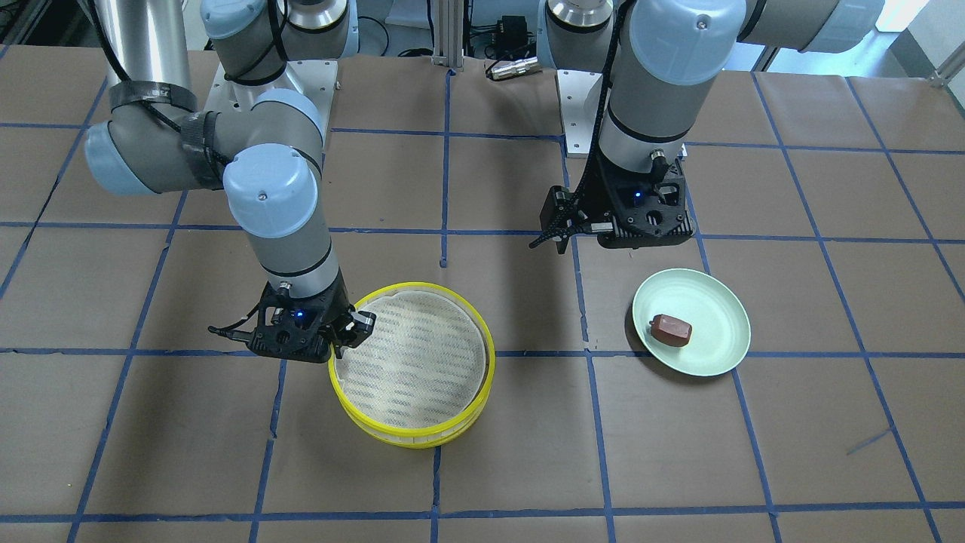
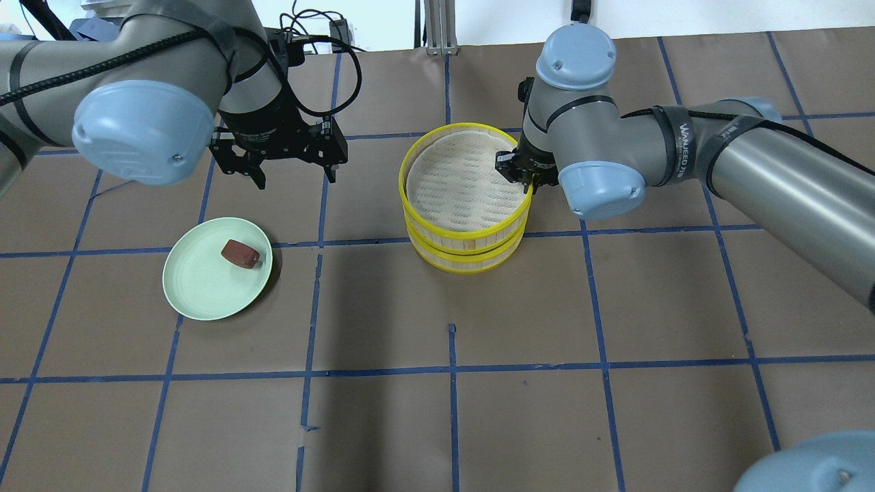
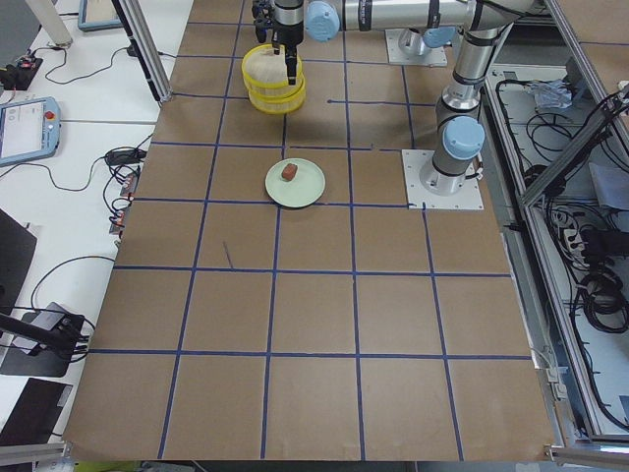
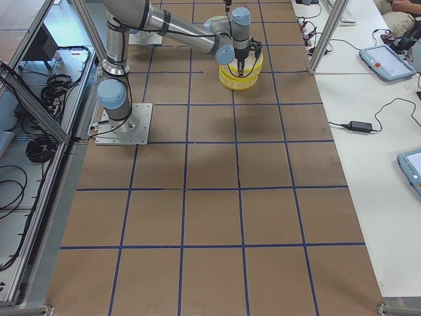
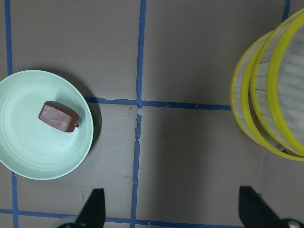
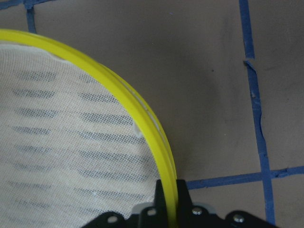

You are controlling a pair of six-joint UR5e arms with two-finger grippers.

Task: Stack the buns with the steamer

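The yellow steamer (image 2: 465,236) stands as two stacked tiers, the top one lined with white mesh cloth (image 1: 411,354). My right gripper (image 2: 526,179) is shut on the top tier's rim, one finger inside and one outside, as the right wrist view (image 6: 170,199) shows. The reddish-brown bun (image 2: 240,253) lies on the green plate (image 2: 205,287), and also shows in the left wrist view (image 5: 58,117). My left gripper (image 2: 295,176) is open and empty, held above the table between plate and steamer. The white bun is hidden.
Brown paper with a blue tape grid covers the table (image 2: 451,383). Both arm bases (image 1: 271,83) stand at the robot's side. A cable connector (image 1: 513,69) lies between them. Operators' desks with tablets (image 4: 388,62) flank the table.
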